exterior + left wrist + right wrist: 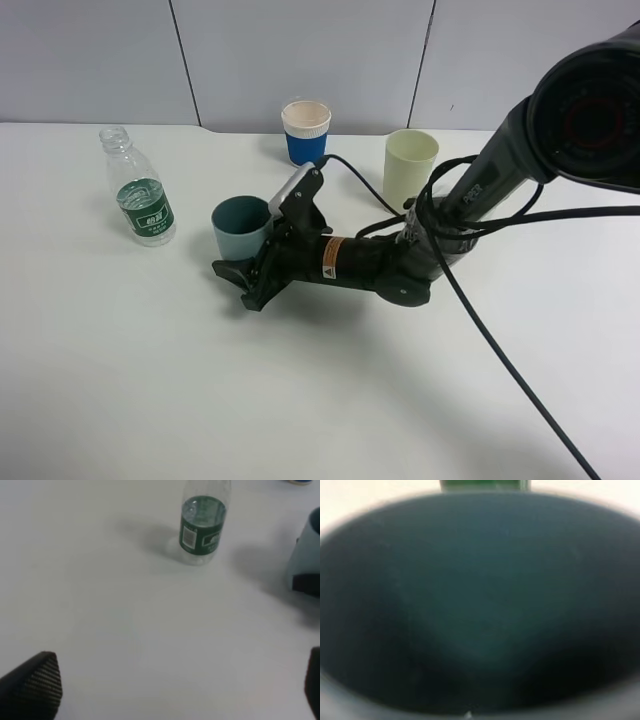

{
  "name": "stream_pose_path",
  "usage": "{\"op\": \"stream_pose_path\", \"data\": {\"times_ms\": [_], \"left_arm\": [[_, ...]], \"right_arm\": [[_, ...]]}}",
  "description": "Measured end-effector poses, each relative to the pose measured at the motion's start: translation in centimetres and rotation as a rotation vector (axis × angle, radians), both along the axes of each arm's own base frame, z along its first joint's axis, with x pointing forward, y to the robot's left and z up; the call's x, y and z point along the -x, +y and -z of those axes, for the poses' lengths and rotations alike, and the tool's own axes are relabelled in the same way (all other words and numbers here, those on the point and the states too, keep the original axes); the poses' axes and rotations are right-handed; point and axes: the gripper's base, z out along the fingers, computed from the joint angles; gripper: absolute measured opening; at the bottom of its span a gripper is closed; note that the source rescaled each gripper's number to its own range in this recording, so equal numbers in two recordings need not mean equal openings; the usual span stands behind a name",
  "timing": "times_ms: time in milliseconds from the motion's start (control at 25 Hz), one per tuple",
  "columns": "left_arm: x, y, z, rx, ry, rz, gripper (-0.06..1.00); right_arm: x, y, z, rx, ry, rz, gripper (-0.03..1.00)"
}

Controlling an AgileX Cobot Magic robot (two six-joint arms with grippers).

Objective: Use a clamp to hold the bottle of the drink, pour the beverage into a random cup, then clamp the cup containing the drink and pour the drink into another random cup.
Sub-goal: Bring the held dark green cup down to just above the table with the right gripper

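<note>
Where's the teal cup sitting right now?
In the exterior high view the teal cup stands upright on the table left of centre, between the bottle on its left and the right gripper, which is right up against it.

White table (150, 380), matte. Clear bottle with green label (140, 202) stood upright at far left, uncapped. Short teal cup (240, 226) stood upright near centre, right of the bottle. Blue-sleeved white paper cup (305, 131) stood at the far edge. Tall pale yellow-green cup (410, 167) stood to its right, slightly nearer. Black cable (500, 360) trailed across the near right.
</note>
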Motion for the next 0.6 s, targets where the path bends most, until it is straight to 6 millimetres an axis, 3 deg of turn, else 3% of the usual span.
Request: {"op": "stream_pose_path", "data": {"times_ms": [120, 240, 600], "left_arm": [[0.0, 0.0, 0.0, 0.0, 0.0, 0.0, 0.96], [0.0, 0.0, 0.0, 0.0, 0.0, 0.0, 0.96], [0.0, 0.0, 0.0, 0.0, 0.0, 0.0, 0.96]], "right_arm": [[0.1, -0.1, 0.2, 0.003, 0.005, 0.003, 0.38], [0.0, -0.1, -0.3, -0.002, -0.001, 0.004, 0.46], [-0.4, 0.2, -5.5, 0.03, -0.055, -0.008, 0.47]]}}
